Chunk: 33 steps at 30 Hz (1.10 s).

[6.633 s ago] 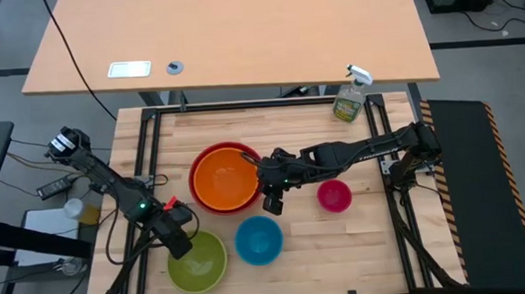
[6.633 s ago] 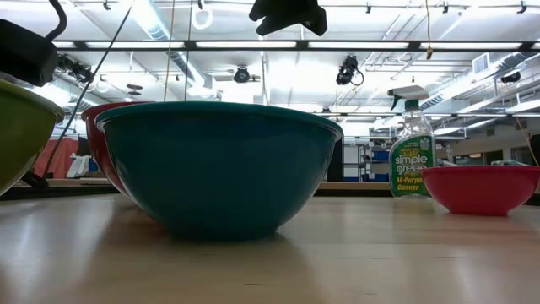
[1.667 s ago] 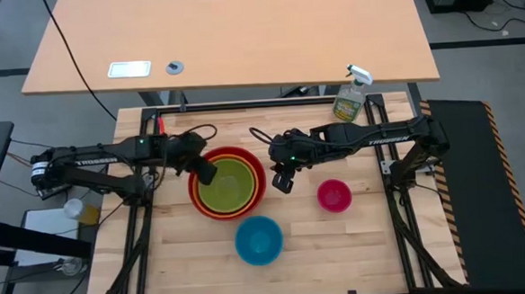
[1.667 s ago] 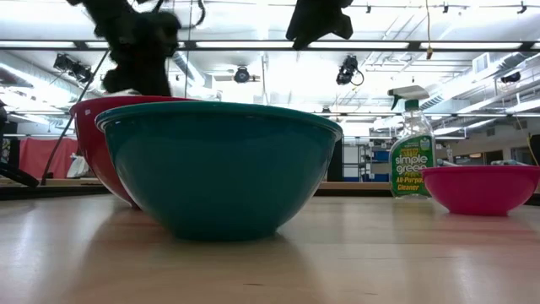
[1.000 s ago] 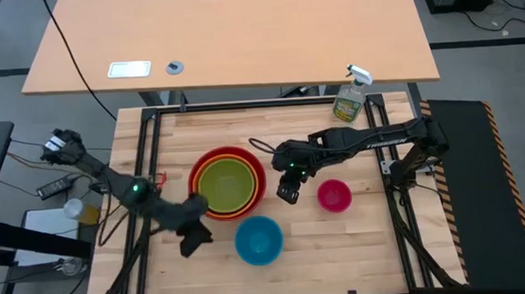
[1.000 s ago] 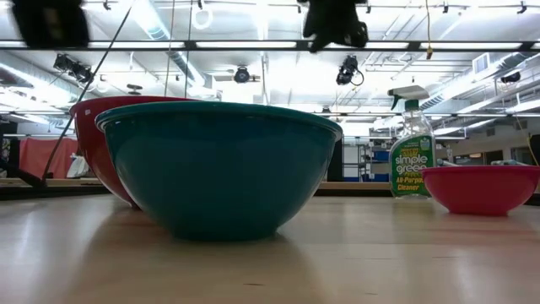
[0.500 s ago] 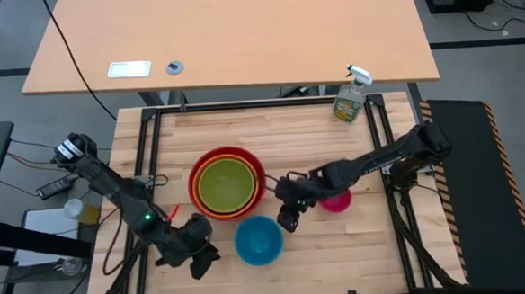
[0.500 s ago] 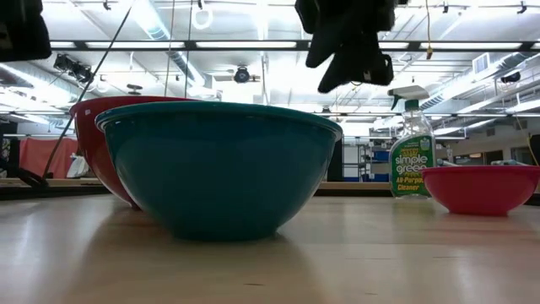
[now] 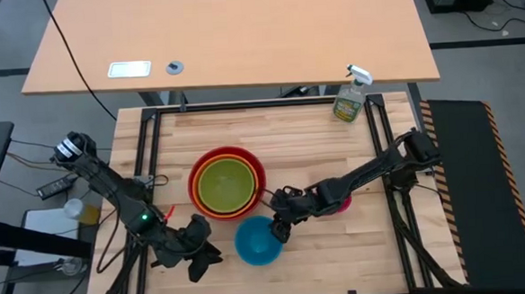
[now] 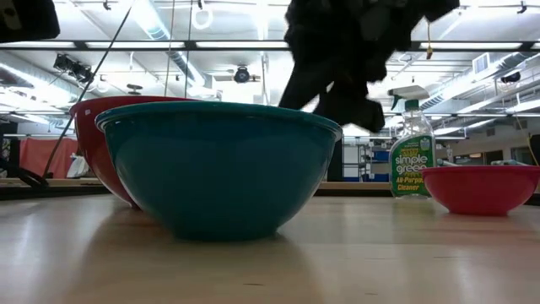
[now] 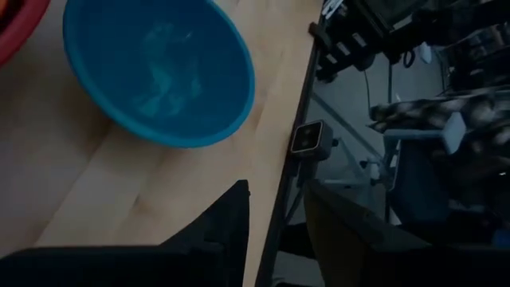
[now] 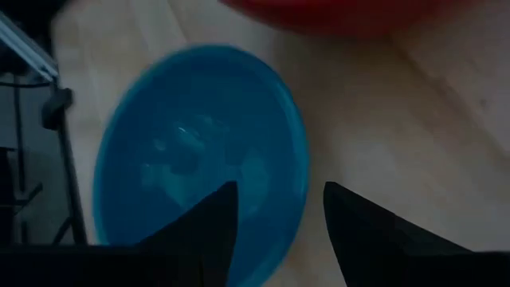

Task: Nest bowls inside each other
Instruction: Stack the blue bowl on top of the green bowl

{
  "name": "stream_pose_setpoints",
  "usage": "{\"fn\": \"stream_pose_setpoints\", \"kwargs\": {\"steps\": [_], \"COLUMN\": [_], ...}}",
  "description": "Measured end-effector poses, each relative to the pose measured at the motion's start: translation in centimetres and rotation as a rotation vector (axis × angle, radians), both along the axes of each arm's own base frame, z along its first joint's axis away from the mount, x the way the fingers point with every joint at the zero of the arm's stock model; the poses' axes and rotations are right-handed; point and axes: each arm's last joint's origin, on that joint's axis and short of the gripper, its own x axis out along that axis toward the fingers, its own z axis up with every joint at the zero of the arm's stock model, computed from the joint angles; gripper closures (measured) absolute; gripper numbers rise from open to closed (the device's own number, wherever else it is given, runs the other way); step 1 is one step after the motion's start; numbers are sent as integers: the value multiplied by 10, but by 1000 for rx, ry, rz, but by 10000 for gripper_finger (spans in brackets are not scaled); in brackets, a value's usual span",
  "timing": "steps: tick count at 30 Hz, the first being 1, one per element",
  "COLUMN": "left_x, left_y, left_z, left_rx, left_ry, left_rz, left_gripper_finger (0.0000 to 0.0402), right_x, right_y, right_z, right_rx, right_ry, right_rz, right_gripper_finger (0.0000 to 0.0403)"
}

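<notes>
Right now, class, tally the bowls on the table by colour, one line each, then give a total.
Red bowl: 1
Orange bowl: 1
Lime green bowl: 1
Blue bowl: 1
Magenta pink bowl: 1
Total: 5

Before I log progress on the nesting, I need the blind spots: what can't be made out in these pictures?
- Magenta bowl: high view, mostly covered by the right arm.
- Orange bowl: only a thin rim shows around the green bowl; in the low view both hide inside the red bowl.
- Right gripper contact with the blue bowl: unclear; dark silhouette in the low view.
- Left gripper: out of the low view.
</notes>
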Motion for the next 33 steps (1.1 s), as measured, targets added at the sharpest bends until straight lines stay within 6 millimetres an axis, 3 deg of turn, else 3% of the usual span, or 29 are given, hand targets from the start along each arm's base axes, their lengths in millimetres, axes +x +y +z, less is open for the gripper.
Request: {"fn": "stream_pose_setpoints", "kwargs": {"steps": [13, 20, 29, 33], "left_x": [-3, -4, -4, -4], "left_y": [0, -1, -1, -1], "left_z": [2, 2, 2, 2], "left_rx": [-22, -30, -28, -29], "left_ry": [13, 23, 33, 32], "left_rz": [-27, -44, -55, -55], "left_gripper_finger": [276, 276, 276, 276], "right_x": [5, 9, 11, 13], "right_y": [1, 4, 1, -2], "right_z": [-23, -42, -41, -40], "right_rx": [-56, -21, 3, 37], "right_ry": [70, 114, 111, 102], "right_rz": [-55, -36, -76, -59], "right_gripper_finger": [226, 277, 363, 384]}}
